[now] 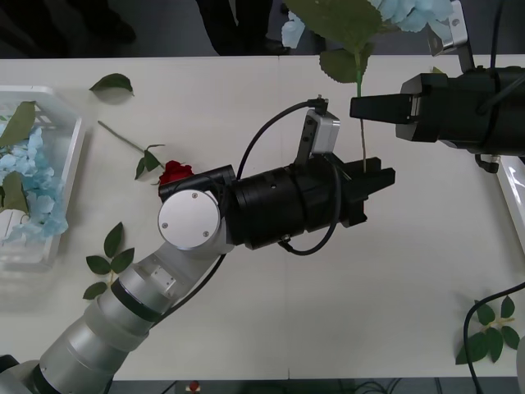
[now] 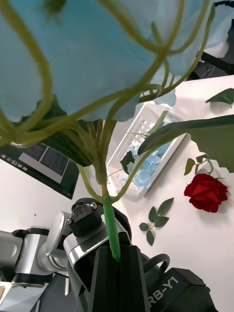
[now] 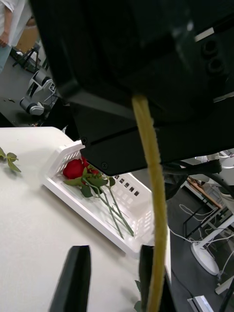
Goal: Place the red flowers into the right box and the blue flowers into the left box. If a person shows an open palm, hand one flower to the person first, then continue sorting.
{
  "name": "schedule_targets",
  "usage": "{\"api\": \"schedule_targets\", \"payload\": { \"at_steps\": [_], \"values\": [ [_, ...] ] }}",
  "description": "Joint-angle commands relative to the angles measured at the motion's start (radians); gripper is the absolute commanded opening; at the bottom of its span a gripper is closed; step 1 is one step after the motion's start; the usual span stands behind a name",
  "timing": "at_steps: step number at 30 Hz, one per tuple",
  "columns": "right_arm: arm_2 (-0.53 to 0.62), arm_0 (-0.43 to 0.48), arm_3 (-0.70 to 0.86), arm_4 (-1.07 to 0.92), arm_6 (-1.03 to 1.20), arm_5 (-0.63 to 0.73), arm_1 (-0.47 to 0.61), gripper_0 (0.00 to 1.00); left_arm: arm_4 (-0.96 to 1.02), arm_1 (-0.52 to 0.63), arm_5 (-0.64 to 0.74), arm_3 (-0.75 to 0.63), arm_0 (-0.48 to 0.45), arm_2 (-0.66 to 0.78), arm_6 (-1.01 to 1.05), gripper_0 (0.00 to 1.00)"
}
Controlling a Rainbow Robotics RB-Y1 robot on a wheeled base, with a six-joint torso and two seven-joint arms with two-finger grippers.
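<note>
While a blue flower hangs in the air at the far right of the white worktop, both arms meet on its thin green stem. The right end effector is clamped on the stem just below the leaves, black fingers pressed together. The left end effector reaches across from the left and sits lower on the same stem; its fingers stand a little apart, the stem lying against one of them, so it does not look closed yet — apparently a handover between arms.

Sorting is partly done. The left box, at the worktop's left edge, already holds pale blue flowers. The right box holds at least one red rose with its stems. One red rose lies loose on the worktop beside the left arm's elbow, so at least that rose and the held blue flower remain.

Loose leaf sprigs are scattered about. The left arm stretches over the middle of the worktop, partly covering the loose rose — likely an obstacle to reaching it.
</note>
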State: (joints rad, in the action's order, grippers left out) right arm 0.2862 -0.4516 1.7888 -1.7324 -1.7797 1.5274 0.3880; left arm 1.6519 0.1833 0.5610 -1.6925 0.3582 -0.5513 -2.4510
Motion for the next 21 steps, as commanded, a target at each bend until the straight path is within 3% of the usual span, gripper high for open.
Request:
{"api": "schedule_targets", "payload": {
  "at_steps": [1, 6, 8, 10, 11, 12, 21],
  "values": [
    [0.007, -0.007, 0.026, -0.009, 0.017, -0.006, 0.014, 0.00, 0.017, -0.030, -0.024, -0.050, 0.013, 0.001, 0.021, 0.00],
    [0.007, -0.007, 0.026, -0.009, 0.017, -0.006, 0.014, 0.01, 0.019, -0.028, -0.029, -0.050, 0.011, 0.007, 0.021, 0.00],
    [0.007, -0.007, 0.026, -0.009, 0.017, -0.006, 0.014, 0.17, 0.020, -0.025, -0.029, -0.050, 0.011, 0.007, 0.021, 0.00],
    [0.007, -0.007, 0.026, -0.009, 0.017, -0.006, 0.014, 0.52, 0.022, -0.024, -0.029, -0.050, 0.010, 0.010, 0.021, 0.00],
    [0.007, -0.007, 0.026, -0.009, 0.017, -0.006, 0.014, 0.84, 0.022, -0.022, -0.029, -0.052, 0.008, 0.010, 0.021, 0.00],
    [0.007, -0.007, 0.026, -0.009, 0.017, -0.006, 0.014, 1.00, 0.022, -0.021, -0.029, -0.053, 0.005, 0.011, 0.021, 0.00],
    [0.007, -0.007, 0.026, -0.009, 0.017, -0.006, 0.014, 1.00, 0.022, 0.047, 0.007, -0.115, -0.013, 0.059, 0.055, 0.00]
  ]
}}
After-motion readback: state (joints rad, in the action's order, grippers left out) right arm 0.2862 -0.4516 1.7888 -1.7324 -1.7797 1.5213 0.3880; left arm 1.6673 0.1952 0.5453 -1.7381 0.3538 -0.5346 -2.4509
